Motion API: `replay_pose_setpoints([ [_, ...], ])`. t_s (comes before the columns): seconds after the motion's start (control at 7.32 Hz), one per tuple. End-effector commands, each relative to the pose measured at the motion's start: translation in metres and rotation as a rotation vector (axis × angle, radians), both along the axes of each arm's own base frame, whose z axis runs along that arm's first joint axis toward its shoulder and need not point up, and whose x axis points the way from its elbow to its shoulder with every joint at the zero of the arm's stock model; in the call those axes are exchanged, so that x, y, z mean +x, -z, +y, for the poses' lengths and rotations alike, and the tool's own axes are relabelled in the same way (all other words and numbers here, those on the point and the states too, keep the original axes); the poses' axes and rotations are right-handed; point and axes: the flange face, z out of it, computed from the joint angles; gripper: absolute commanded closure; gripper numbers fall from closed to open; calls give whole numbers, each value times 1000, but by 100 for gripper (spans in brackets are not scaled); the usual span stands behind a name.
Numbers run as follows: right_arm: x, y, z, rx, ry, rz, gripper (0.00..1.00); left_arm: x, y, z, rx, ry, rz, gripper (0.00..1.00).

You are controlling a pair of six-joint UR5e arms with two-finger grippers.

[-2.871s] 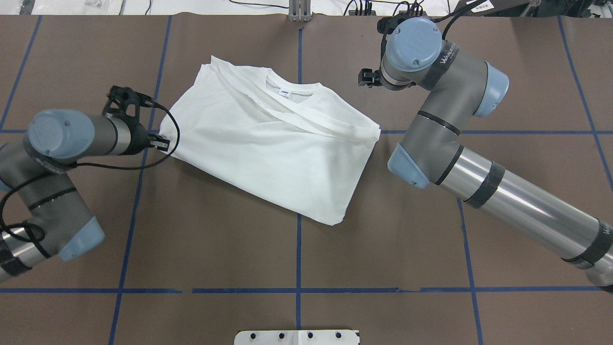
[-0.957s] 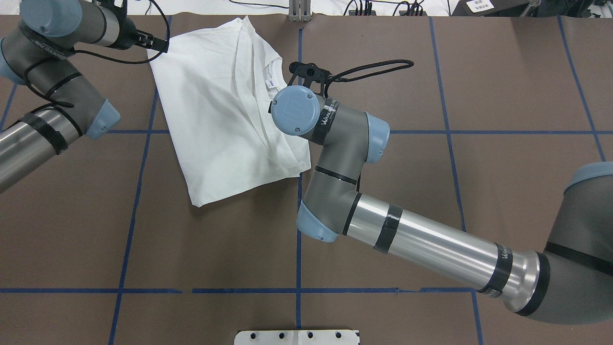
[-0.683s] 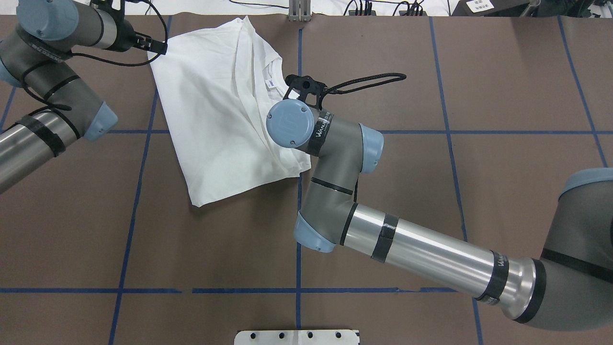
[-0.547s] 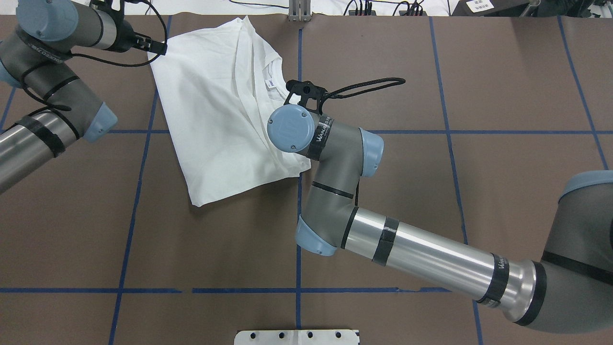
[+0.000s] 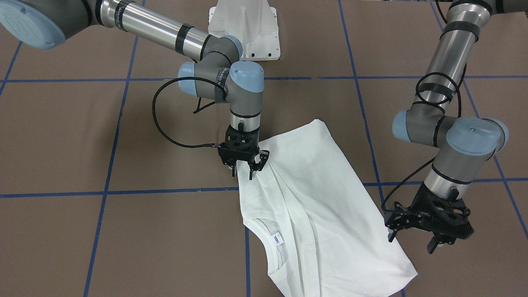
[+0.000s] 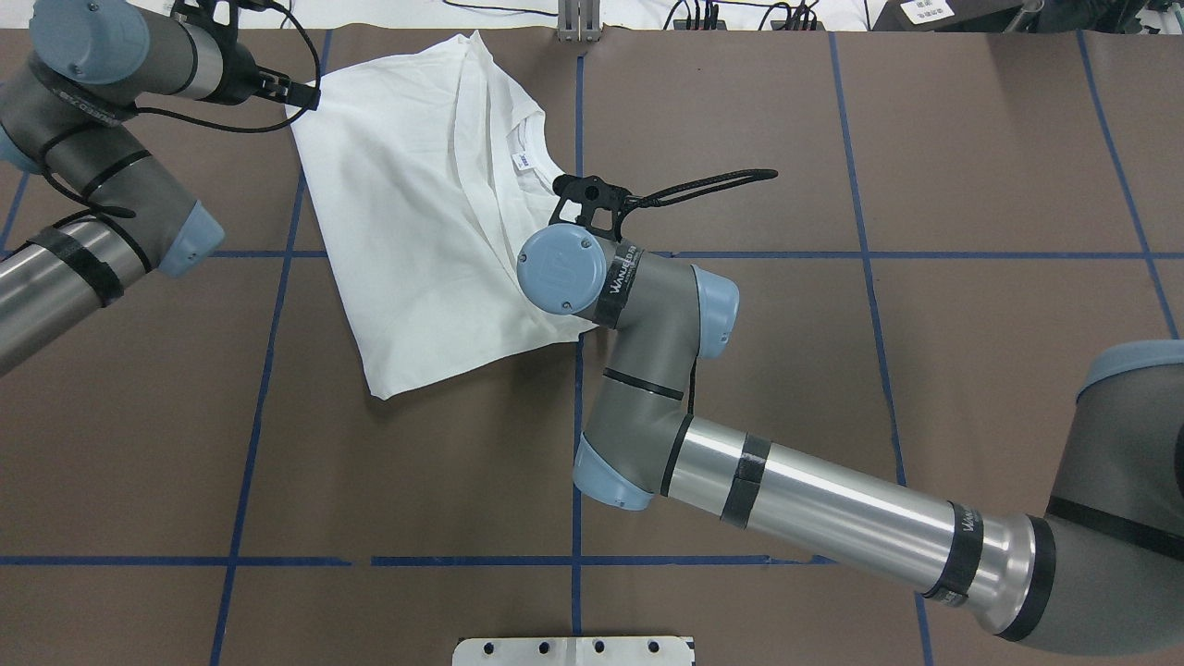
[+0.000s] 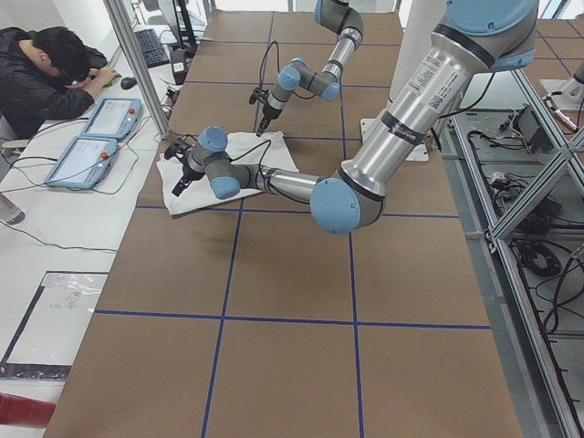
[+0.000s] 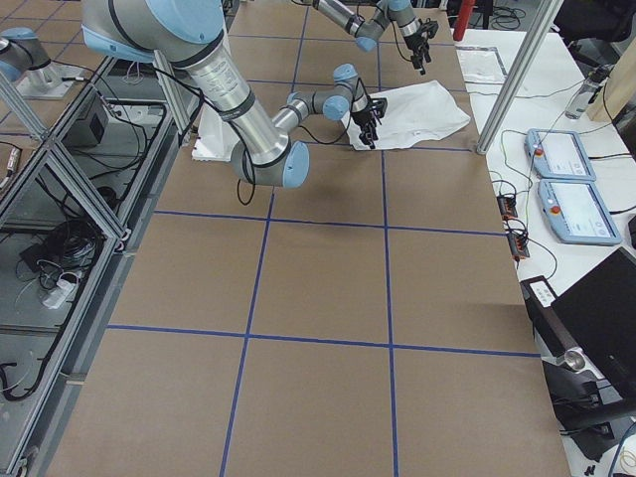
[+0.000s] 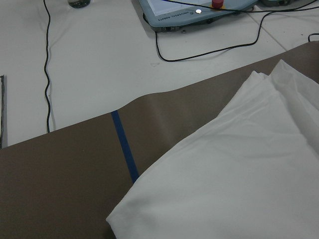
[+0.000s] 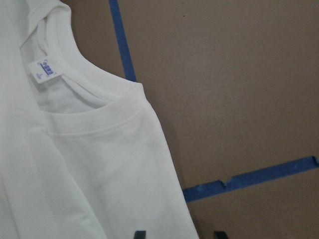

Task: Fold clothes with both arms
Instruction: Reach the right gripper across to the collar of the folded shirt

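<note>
Front view: right end effector (image 5: pixel 244 171) seemingly spread at shirt (image 5: pixel 321 198) edge; hidden overhead.

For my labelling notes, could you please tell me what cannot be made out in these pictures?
Shirt underside: pressed against the table in every view.
Shirt's near edge: cut off by the front view's bottom edge.
Right gripper: fingertips hidden under its own wrist in the overhead view.
Collar label text: too small, right wrist view.
</note>
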Motion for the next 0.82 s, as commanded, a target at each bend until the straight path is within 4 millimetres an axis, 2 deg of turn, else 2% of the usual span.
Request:
replay_pose_setpoints([
  [0.0, -3, -4, 1, 1, 2, 11, 45, 0, -2, 1, -2, -1, -1, 0],
  [0.68, -6, -7, 5, -1, 7, 17, 49, -2, 2, 2, 7, 1, 5, 0],
])
